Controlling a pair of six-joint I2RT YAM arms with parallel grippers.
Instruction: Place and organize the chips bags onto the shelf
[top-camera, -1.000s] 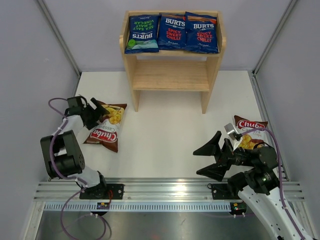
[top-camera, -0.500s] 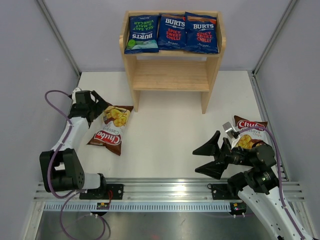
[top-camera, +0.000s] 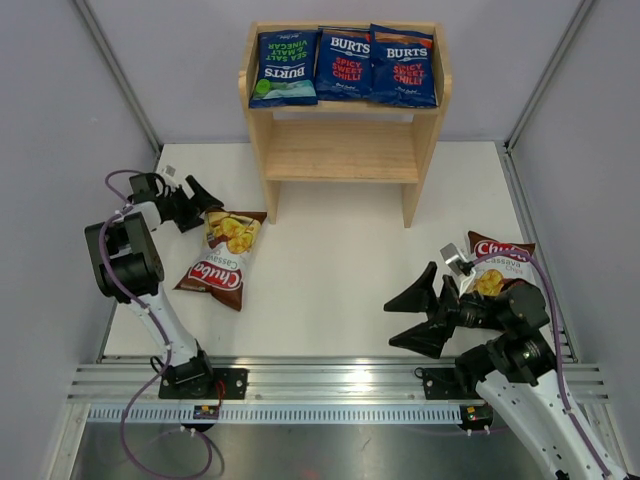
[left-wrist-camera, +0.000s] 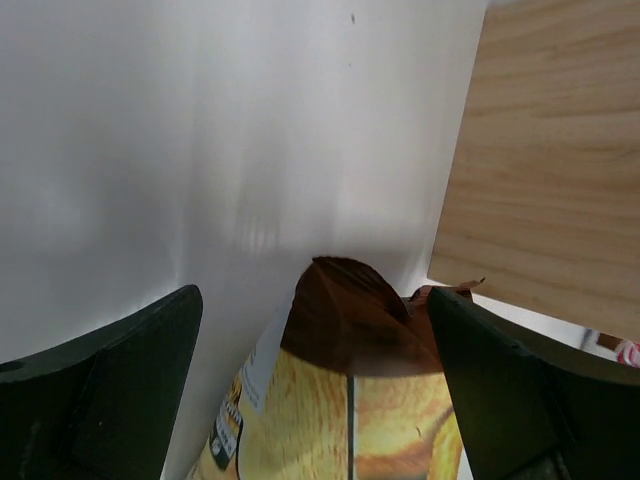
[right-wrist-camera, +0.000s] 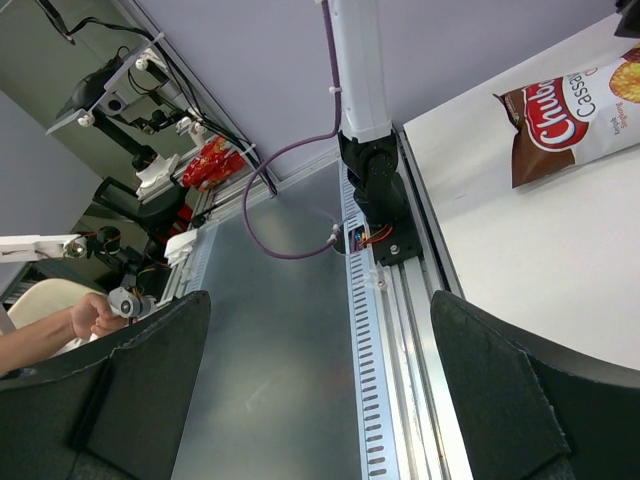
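- While the left gripper (top-camera: 203, 212) stands wide open, a Chuba bag (top-camera: 220, 258) lies just before it.
- Spread and empty, the right gripper (top-camera: 393, 324) — its arm half hides the second Chuba bag (top-camera: 497, 252).
- Three BURTS bags (top-camera: 345, 65) fill the shelf (top-camera: 340, 150) top.

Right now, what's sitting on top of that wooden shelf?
Three blue BURTS bags lie side by side on the shelf's top tier. What's beneath them, and the lower tier's back, is hidden.
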